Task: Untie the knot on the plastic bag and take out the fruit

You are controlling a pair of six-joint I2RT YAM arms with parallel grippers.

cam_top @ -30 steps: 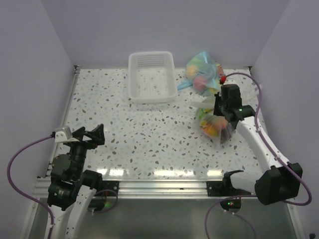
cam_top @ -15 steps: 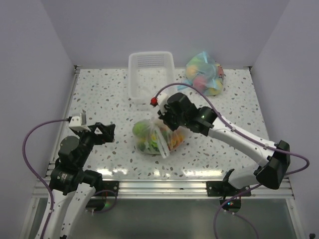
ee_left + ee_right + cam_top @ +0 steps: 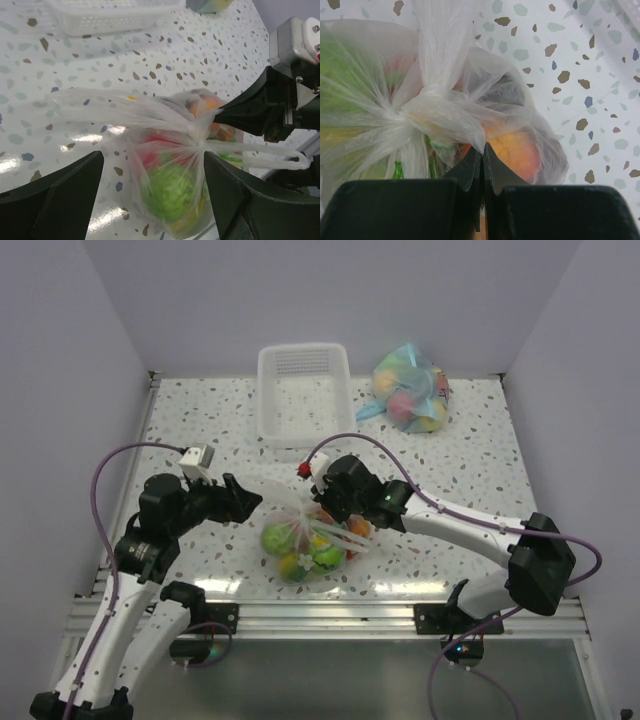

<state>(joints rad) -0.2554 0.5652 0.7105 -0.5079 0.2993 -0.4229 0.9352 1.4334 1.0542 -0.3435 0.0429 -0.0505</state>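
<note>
The clear plastic bag (image 3: pixel 300 545) lies on the table at front centre, full of fruit: green limes (image 3: pixel 276 537), a yellow piece and an orange one (image 3: pixel 358 527). Its knot (image 3: pixel 308 515) points up, with thin whitish loops (image 3: pixel 345 538) trailing right. My right gripper (image 3: pixel 330 510) is shut on a fold of bag plastic just beside the knot (image 3: pixel 427 105), above an orange fruit (image 3: pixel 517 147). My left gripper (image 3: pixel 250 502) is open, just left of the bag. In the left wrist view its gripper (image 3: pixel 152 200) straddles a green lime (image 3: pixel 170 187) below the knot (image 3: pixel 200 142).
A white basket (image 3: pixel 305 425) stands at the back centre and shows in the left wrist view (image 3: pixel 110 20). A blue-tinted bag (image 3: pixel 410 390) of pastel fruit lies at the back right. My right arm (image 3: pixel 450 520) stretches across the front right.
My right gripper has carried the clear bag from the right side to the front centre and set it down. My left arm has reached forward and right towards the bag.
</note>
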